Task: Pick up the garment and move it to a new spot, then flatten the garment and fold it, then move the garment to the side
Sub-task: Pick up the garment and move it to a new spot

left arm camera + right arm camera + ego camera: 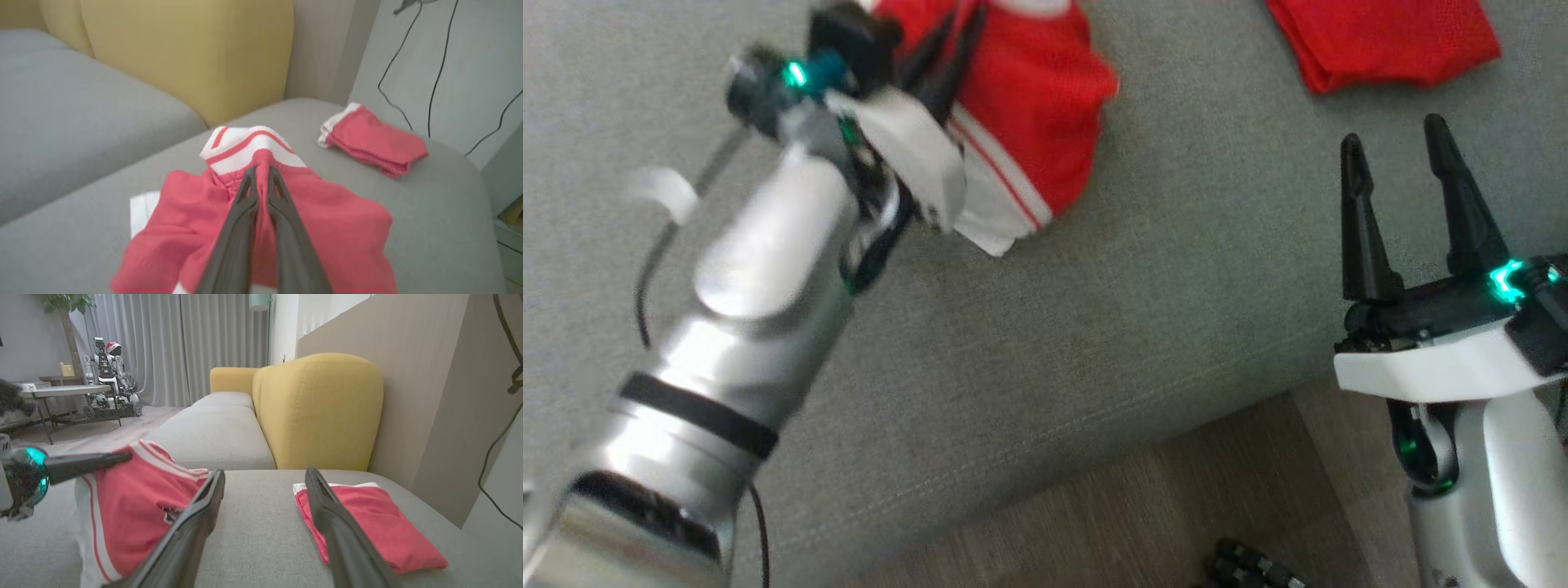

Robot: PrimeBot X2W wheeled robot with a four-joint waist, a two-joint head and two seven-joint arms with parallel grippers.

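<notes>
Pinching a fold of the red garment (335, 228), the left gripper (261, 169) is holding it bunched over the grey sofa seat (1176, 286), fingers pressed together on the cloth. The right gripper (1392, 131) is hovering near the seat's front edge, fingers spread apart and empty. Another folded red cloth (1380, 41) is lying farther back.

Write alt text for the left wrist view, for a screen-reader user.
The left gripper is shut on a bunched red garment with white-and-red striped trim, with a grey sofa seat beneath it. A folded red garment lies apart from it, farther back on the right, and a yellow backrest stands behind.
</notes>
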